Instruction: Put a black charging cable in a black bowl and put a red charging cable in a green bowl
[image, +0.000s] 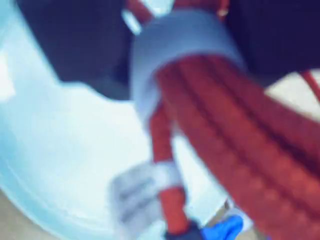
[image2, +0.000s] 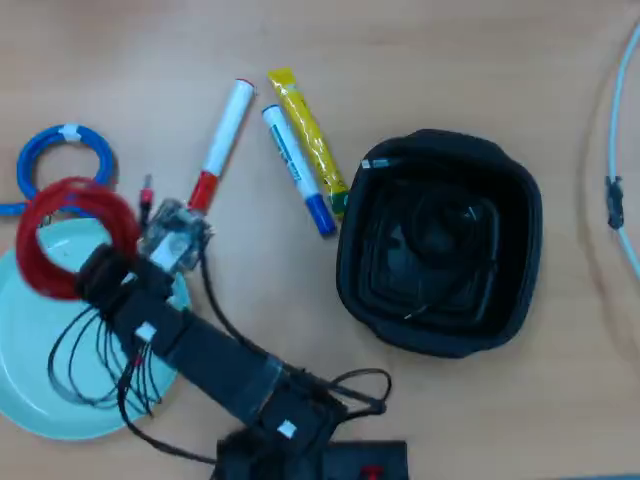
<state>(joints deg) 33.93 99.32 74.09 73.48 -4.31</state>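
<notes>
My gripper (image2: 92, 268) is shut on the red charging cable (image2: 28, 255), a coiled ring that hangs over the upper rim of the pale green bowl (image2: 40, 370). Its short tail ends in a red plug (image2: 146, 189). In the wrist view the red cable (image: 240, 140) fills the frame with its white tie (image: 185, 35) between the dark jaws, and the green bowl (image: 60, 160) lies below it. The black bowl (image2: 500, 200) stands at the right. A dark coil inside it looks like the black charging cable (image2: 432, 238), hard to make out.
A blue coiled cable (image2: 35, 150) lies just beyond the green bowl. A red-capped white marker (image2: 222, 140), a blue-capped marker (image2: 295, 165) and a yellow tube (image2: 308, 140) lie in the middle. A white cable (image2: 613, 150) runs along the right edge.
</notes>
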